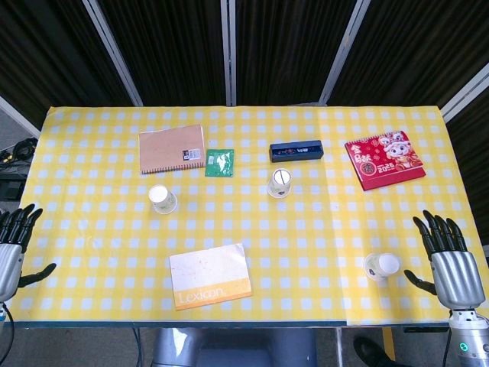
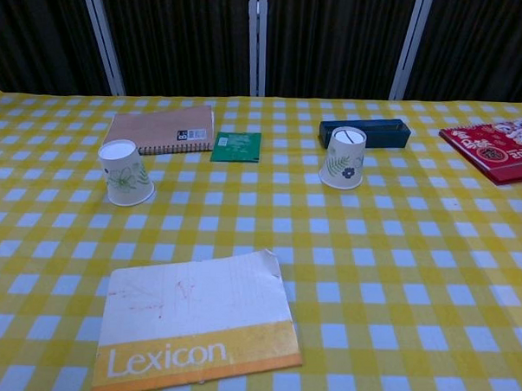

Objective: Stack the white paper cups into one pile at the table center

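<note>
three paper cups, upside down, well apart on the counter (image 1: 92, 153): left cup (image 1: 162, 199), middle cup (image 1: 280, 183), right cup (image 1: 380, 266). light, thin, crushable (best gripped gently around the wall). left hand (image 1: 14, 248), right hand (image 1: 449, 264): fingers spread, empty.

counter cloth (image 1: 321, 252): yellow-white check | paper cups (image 2: 125, 174): white, green leaf print, one with blue flower | notebook (image 1: 172, 148): tan | packet (image 1: 219, 162): green | box (image 1: 296, 151): dark blue | calendar (image 1: 383, 159): red | Lexicon booklet (image 2: 195, 327): white, orange band
</note>
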Motion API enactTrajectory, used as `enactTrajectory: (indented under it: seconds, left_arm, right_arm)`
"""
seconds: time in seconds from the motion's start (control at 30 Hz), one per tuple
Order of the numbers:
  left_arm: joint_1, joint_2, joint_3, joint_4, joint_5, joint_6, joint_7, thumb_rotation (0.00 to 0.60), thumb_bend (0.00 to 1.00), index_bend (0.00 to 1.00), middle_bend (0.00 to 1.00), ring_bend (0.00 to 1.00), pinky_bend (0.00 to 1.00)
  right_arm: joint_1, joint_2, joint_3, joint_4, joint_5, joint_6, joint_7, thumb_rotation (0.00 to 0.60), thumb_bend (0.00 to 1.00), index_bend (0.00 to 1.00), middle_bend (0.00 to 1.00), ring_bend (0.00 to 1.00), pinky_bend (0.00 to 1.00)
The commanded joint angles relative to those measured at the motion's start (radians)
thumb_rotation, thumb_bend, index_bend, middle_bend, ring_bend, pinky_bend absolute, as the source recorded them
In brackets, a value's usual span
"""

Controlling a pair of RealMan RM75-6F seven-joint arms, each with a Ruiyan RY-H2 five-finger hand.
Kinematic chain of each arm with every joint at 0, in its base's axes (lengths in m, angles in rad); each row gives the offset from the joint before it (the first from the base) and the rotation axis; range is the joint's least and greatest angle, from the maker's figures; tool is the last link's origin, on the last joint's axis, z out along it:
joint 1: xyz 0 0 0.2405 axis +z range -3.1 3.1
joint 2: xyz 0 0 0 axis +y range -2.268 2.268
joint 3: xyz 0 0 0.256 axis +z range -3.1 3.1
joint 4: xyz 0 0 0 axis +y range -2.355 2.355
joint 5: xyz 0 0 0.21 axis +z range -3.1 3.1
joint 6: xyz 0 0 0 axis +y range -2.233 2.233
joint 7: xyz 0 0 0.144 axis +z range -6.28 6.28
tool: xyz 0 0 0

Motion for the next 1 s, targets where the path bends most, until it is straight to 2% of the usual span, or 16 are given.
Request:
enactTrajectory:
  seconds: [0.03, 0.2, 0.3, 0.43, 0.53, 0.63, 0.8, 1.0]
  left_arm:
    - [0.000, 0.001, -0.001, 0.000, -0.003, -0.001, -0.001, 0.600, 0.00, 0.00, 0.00, 0.00, 0.00]
    - [0.001, 0.002, -0.001, 0.002, -0.008, -0.005, -0.001, 0.600, 0.00, 0.00, 0.00, 0.00, 0.00]
    - [0.002, 0.009, -0.001, -0.009, -0.002, 0.001, -0.007, 0.600, 0.00, 0.00, 0.00, 0.00, 0.00]
    - [0.003, 0.019, -0.006, -0.020, -0.002, 0.008, -0.007, 0.600, 0.00, 0.00, 0.00, 0.00, 0.00]
    - [0.001, 0.032, -0.009, -0.038, -0.007, 0.004, 0.004, 0.600, 0.00, 0.00, 0.00, 0.00, 0.00]
    - [-0.003, 0.033, -0.012, -0.045, -0.011, -0.001, 0.017, 0.600, 0.00, 0.00, 0.00, 0.00, 0.00]
    - [-0.008, 0.031, -0.012, -0.047, -0.022, -0.017, 0.031, 0.600, 0.00, 0.00, 0.00, 0.00, 0.00]
    - [-0.005, 0.035, -0.016, -0.050, -0.026, -0.011, 0.022, 0.600, 0.00, 0.00, 0.00, 0.00, 0.00]
  right_arm:
    - [0.000, 0.000, -0.001, -0.001, -0.001, 0.000, -0.003, 0.600, 0.00, 0.04, 0.00, 0.00, 0.00]
    - [0.006, 0.006, -0.004, -0.001, 0.015, -0.032, 0.009, 0.600, 0.00, 0.04, 0.00, 0.00, 0.00]
    - [0.027, 0.037, -0.025, -0.015, 0.033, -0.114, 0.051, 0.600, 0.00, 0.04, 0.00, 0.00, 0.00]
    - [0.078, 0.082, -0.074, 0.009, -0.014, -0.237, 0.162, 0.600, 0.00, 0.06, 0.00, 0.00, 0.00]
    - [0.130, 0.117, -0.116, 0.032, -0.083, -0.317, 0.304, 0.600, 0.00, 0.09, 0.01, 0.00, 0.07]
    - [0.185, 0.141, -0.146, 0.051, -0.136, -0.388, 0.380, 0.600, 0.00, 0.12, 0.11, 0.03, 0.14]
    - [0.222, 0.147, -0.152, 0.062, -0.146, -0.436, 0.366, 0.600, 0.00, 0.13, 0.16, 0.05, 0.15]
    - [0.241, 0.140, -0.151, 0.081, -0.121, -0.468, 0.334, 0.600, 0.00, 0.14, 0.17, 0.05, 0.16]
